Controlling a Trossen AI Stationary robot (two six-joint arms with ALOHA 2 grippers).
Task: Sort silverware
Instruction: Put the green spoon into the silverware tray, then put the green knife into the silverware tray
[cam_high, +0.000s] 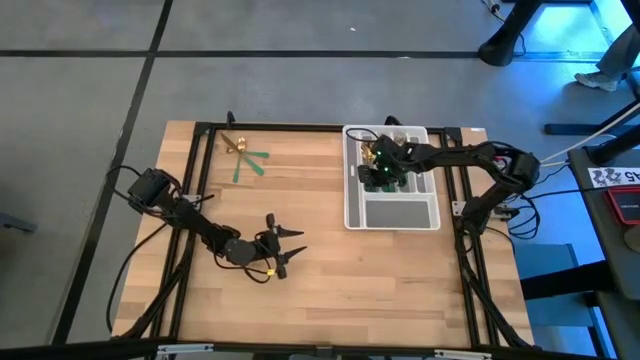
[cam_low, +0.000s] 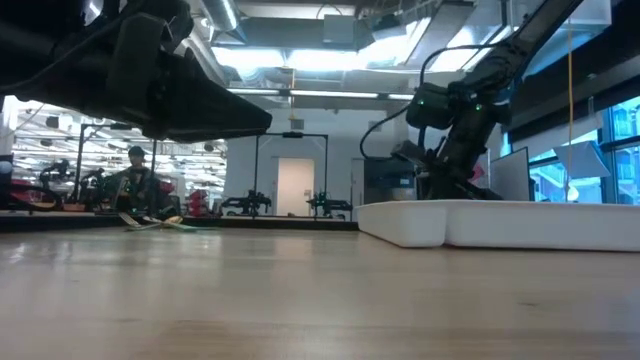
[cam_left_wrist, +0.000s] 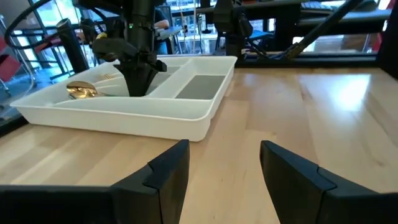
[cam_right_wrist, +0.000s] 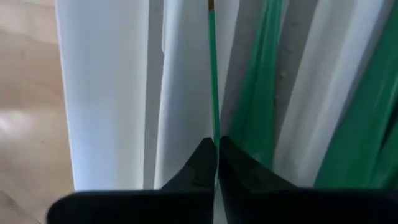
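Table: bearing everything. Tray: sitting at my right. My left gripper: hovering over bare wood, fingers spread, holding nothing. My right gripper: reaching into the tray's narrow slots, pinching 1 thin green handle. Loose silverware: lying near the far-left corner.
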